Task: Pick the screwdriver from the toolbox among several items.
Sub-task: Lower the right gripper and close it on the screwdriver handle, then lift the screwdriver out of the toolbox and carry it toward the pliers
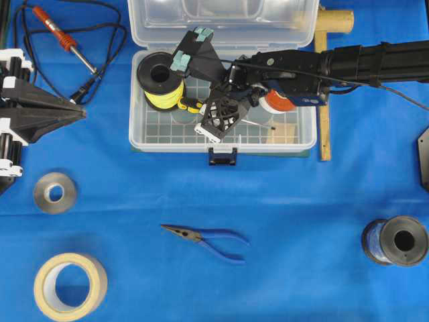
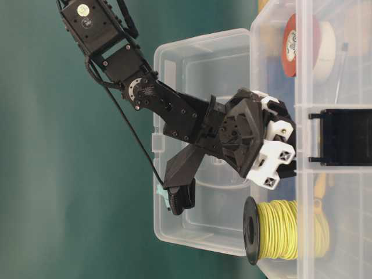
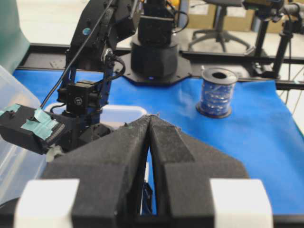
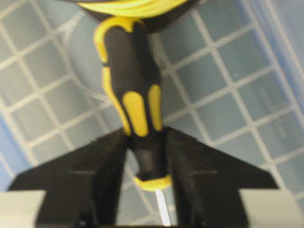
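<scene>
Right wrist view showed the right gripper (image 4: 147, 156) pinching the screwdriver (image 4: 133, 95), handle toward twelve o'clock, so lifting it clear of the toolbox (image 1: 137, 137) seemed next.

— How tight is it inside the toolbox (image 1: 137, 131)?
— Crowded: the yellow wire spool (image 1: 159, 82) blocks the left end, the tape roll (image 1: 280, 102) the right — only the grid floor between offers passage.
</scene>
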Available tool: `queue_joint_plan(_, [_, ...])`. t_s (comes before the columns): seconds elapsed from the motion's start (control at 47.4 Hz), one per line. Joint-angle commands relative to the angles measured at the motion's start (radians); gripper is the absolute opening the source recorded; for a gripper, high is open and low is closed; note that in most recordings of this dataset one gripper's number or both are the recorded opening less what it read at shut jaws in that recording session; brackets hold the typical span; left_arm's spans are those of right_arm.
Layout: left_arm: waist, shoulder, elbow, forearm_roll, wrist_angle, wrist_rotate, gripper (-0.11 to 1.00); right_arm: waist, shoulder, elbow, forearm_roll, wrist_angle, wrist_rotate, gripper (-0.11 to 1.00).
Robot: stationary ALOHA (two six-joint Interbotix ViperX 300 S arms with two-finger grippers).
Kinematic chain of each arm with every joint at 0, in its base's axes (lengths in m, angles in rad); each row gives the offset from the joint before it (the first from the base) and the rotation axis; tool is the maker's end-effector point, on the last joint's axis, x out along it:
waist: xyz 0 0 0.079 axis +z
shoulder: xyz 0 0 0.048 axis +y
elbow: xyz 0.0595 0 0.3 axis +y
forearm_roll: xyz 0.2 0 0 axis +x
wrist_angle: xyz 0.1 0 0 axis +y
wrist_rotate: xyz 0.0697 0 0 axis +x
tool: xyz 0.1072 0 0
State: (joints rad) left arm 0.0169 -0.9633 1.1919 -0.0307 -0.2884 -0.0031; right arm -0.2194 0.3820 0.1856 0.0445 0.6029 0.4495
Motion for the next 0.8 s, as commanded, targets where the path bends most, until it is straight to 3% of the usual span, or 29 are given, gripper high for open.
queue_joint_plan(0.0, [0.003,0.005,-0.008,-0.003,-0.003,0.000,0.00,-0.003,-0.025,-0.025,0.008,0.005,0.002,0.26])
queue_joint_plan(0.274, [0.003,0.000,-0.006,-0.003,-0.003,-0.002,0.00,0.000,-0.141,-0.025,0.008,0.094,0.014,0.26])
queue_joint_plan(0.464, [0.005,0.000,-0.006,-0.005,-0.003,-0.002,0.00,0.049,-0.308,-0.026,0.008,0.192,0.074,0.26])
queue_joint_plan(0.654, [0.009,0.000,-0.006,-0.003,-0.003,-0.002,0.00,0.202,-0.416,-0.026,-0.018,0.206,0.169,0.26])
queue_joint_plan(0.78, [0.014,0.000,-0.005,-0.005,-0.003,-0.002,0.00,0.308,-0.394,-0.032,-0.074,0.193,0.256,0.26])
